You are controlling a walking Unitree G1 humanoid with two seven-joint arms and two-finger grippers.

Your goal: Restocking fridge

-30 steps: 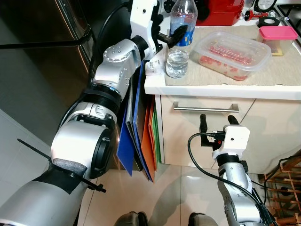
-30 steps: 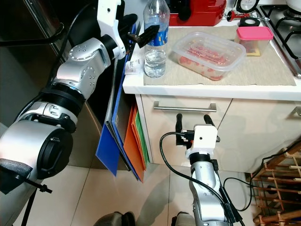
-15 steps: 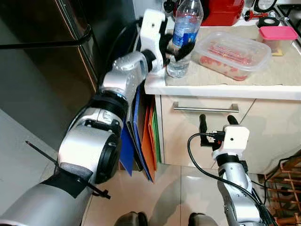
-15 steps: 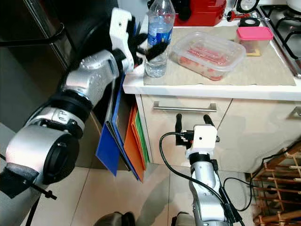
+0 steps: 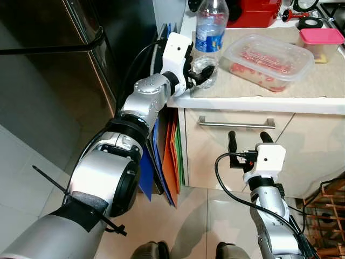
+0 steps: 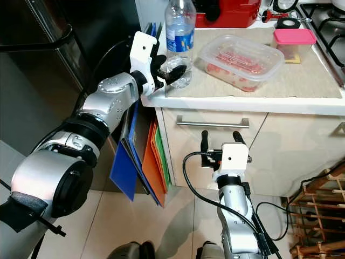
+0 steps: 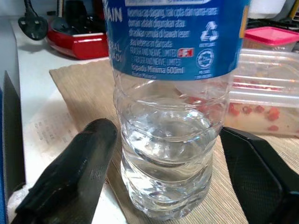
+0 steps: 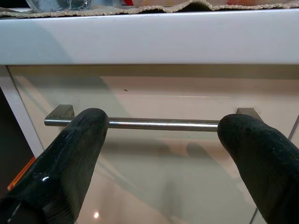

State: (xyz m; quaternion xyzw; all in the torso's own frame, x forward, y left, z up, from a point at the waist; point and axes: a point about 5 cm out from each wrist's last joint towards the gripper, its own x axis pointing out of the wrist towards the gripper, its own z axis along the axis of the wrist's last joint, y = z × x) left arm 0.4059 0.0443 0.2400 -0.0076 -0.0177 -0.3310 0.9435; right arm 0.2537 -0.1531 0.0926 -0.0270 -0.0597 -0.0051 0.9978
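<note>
Left eye view: the left arm reaches up and forward to the counter (image 5: 259,100) edge, its left gripper (image 5: 200,70) level with the lower part of the water bottle (image 5: 207,43). In the left wrist view the two black fingers (image 7: 74,172) are spread, one on each side of the bottle's base, neither pressed against it. The bottle stands upright on a woven mat (image 5: 302,81) at 12 o'clock from the gripper, holding water only in its lower part; its top is cut off by the frame. At 3 o'clock from the bottle sits a lidded clear container (image 5: 268,60) with red pieces inside, hard to identify. Beyond it, a pink-lidded tub (image 5: 321,42). The right gripper (image 5: 247,141) is held low at 6 o'clock, fingers parted, facing the drawer handle (image 8: 163,124). Coloured folders (image 5: 167,162) stand wedged beside the cabinet.
</note>
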